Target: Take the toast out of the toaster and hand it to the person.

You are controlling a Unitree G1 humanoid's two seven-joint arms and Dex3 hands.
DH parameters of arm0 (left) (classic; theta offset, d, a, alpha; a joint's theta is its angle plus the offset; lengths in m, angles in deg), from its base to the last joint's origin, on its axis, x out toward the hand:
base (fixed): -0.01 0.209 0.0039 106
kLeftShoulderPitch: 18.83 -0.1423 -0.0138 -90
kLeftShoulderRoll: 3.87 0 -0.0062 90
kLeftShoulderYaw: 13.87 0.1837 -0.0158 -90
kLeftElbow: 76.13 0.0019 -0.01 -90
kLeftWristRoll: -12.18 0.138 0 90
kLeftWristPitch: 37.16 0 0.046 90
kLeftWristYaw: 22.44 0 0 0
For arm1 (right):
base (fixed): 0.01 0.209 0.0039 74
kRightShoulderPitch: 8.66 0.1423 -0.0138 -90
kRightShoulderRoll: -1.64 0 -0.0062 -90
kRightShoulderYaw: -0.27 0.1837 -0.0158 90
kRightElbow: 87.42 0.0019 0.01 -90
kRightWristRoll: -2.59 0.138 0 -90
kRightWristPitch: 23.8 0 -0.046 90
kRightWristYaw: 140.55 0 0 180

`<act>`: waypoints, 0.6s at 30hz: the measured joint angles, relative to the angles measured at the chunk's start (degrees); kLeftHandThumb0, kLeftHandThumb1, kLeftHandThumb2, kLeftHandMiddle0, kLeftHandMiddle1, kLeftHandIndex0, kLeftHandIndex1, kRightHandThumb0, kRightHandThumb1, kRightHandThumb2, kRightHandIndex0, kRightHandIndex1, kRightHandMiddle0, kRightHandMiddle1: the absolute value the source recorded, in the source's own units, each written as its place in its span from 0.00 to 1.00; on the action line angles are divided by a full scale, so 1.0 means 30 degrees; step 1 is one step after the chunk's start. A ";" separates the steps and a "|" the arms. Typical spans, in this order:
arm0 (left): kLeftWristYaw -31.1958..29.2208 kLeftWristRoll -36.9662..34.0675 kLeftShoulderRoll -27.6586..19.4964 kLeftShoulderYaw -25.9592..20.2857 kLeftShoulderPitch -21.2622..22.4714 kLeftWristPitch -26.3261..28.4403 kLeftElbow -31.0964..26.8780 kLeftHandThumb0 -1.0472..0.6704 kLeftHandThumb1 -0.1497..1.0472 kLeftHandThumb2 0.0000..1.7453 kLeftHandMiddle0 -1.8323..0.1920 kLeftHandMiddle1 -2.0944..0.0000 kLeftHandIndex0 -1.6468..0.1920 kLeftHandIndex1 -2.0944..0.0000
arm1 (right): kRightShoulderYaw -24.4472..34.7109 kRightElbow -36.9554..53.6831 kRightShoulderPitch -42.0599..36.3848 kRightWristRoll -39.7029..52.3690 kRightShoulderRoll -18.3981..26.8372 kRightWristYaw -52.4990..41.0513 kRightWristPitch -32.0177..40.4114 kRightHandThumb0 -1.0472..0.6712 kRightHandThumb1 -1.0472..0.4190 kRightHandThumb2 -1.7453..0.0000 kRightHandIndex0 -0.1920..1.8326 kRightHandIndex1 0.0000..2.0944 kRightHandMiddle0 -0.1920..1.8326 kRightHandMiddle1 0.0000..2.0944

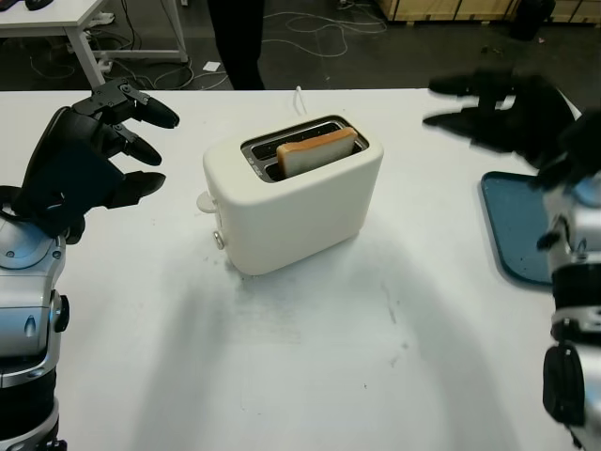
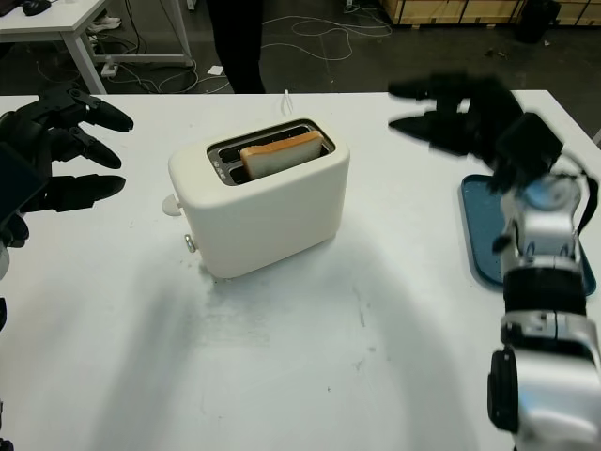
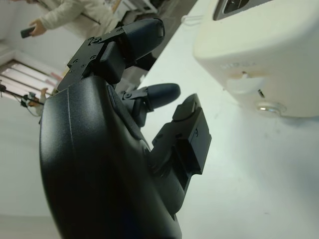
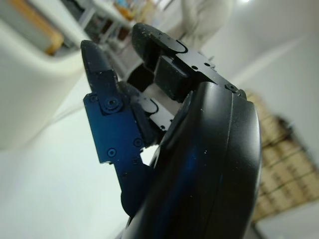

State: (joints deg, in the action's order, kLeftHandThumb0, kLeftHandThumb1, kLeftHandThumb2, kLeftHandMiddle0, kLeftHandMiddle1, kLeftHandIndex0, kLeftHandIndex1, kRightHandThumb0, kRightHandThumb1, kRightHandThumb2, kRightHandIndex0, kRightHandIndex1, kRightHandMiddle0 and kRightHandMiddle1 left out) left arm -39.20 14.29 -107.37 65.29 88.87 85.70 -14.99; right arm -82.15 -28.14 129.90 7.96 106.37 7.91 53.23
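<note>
A cream two-slot toaster [image 1: 293, 205] stands in the middle of the white table [image 1: 310, 376]. One slice of toast [image 1: 316, 151] sticks up out of its near slot. My left hand [image 1: 94, 155] hovers open to the left of the toaster, a hand's width from it. My right hand [image 2: 460, 117] is raised open to the right of the toaster, above the table and apart from it. In the left wrist view the toaster's lever side [image 3: 259, 59] lies just beyond my fingers [image 3: 149, 94].
A dark blue tray [image 1: 516, 225] lies at the table's right edge, under my right arm. A person in dark trousers [image 1: 237, 42] stands beyond the far edge. Cables trail over the floor behind, and another white table [image 1: 56, 19] stands at the back left.
</note>
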 measured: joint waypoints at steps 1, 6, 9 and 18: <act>0.0000 0.0003 -0.0002 0.0024 -0.0004 0.0072 -0.0038 0.88 0.89 0.16 0.73 0.27 0.73 0.40 | -0.0228 0.0012 0.0603 -0.0259 0.0031 -0.0012 -0.0046 0.30 0.21 1.00 0.63 0.01 0.58 0.01; 0.0008 0.0011 -0.0005 0.0124 -0.0038 0.0309 -0.0261 0.88 0.89 0.16 0.73 0.27 0.74 0.40 | -0.1519 0.0318 0.2646 -0.1467 -0.0009 -0.0003 -0.0012 0.22 0.23 1.00 0.64 0.01 0.59 0.01; 0.0012 -0.0018 0.0044 0.0118 -0.0054 0.0346 -0.0320 0.89 0.89 0.18 0.73 0.25 0.73 0.38 | -0.2514 0.0387 0.3431 -0.2417 -0.0091 0.0000 -0.0101 0.21 0.23 1.00 0.64 0.01 0.60 0.01; 0.0067 0.0140 0.0029 0.0223 -0.0241 0.0861 -0.0833 0.87 0.89 0.19 0.75 0.26 0.75 0.39 | -0.5033 0.0403 0.4996 -0.4332 -0.1420 -0.0562 -0.0128 0.25 0.27 1.00 0.66 0.03 0.61 0.01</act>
State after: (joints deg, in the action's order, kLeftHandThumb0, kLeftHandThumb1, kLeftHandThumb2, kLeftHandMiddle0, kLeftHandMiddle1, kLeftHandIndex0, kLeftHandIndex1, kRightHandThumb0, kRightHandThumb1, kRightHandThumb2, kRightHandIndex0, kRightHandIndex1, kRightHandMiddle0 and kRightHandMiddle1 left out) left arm -39.00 14.71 -107.28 65.96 88.15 88.28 -17.49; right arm -97.24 -26.93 144.88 -5.04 102.11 6.22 52.84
